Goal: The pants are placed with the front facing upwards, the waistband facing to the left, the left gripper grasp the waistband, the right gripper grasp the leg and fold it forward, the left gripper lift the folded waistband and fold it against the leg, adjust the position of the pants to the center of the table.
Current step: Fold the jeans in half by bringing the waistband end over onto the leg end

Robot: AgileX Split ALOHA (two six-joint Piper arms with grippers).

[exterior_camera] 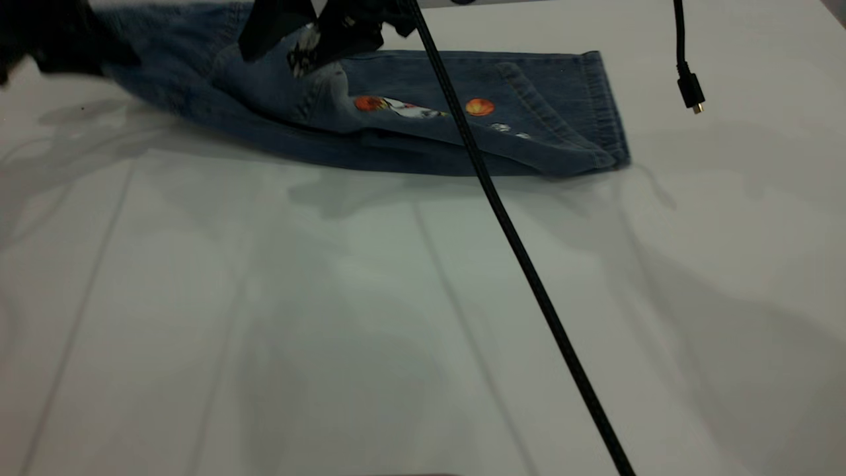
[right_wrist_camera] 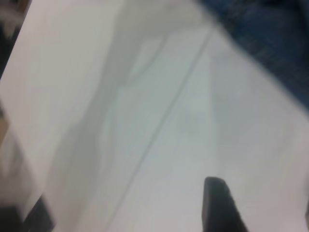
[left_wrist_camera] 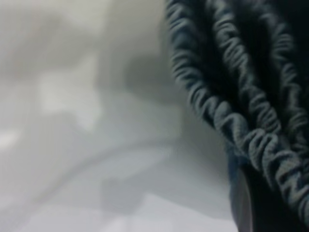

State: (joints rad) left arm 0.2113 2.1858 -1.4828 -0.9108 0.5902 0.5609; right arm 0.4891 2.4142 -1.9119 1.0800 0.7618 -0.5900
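Note:
The blue denim pants [exterior_camera: 462, 132] lie folded lengthwise at the far side of the white table [exterior_camera: 330, 317], cartoon print up and hem to the right. Their left end is raised and blurred where my left gripper [exterior_camera: 59, 39] meets it. In the left wrist view the ruffled waistband [left_wrist_camera: 227, 121] runs into the jaws beside a dark finger [left_wrist_camera: 260, 212], held above the table. My right gripper [exterior_camera: 310, 39] hangs over a raised denim fold near the middle. In the right wrist view the right gripper [right_wrist_camera: 263, 210] is open over bare table, with the pants [right_wrist_camera: 270, 38] farther off.
A black braided cable [exterior_camera: 522, 258] crosses the exterior view diagonally from top centre to the bottom right. A second cable with a plug [exterior_camera: 691, 92] hangs at the upper right. The table spreads wide in front of the pants.

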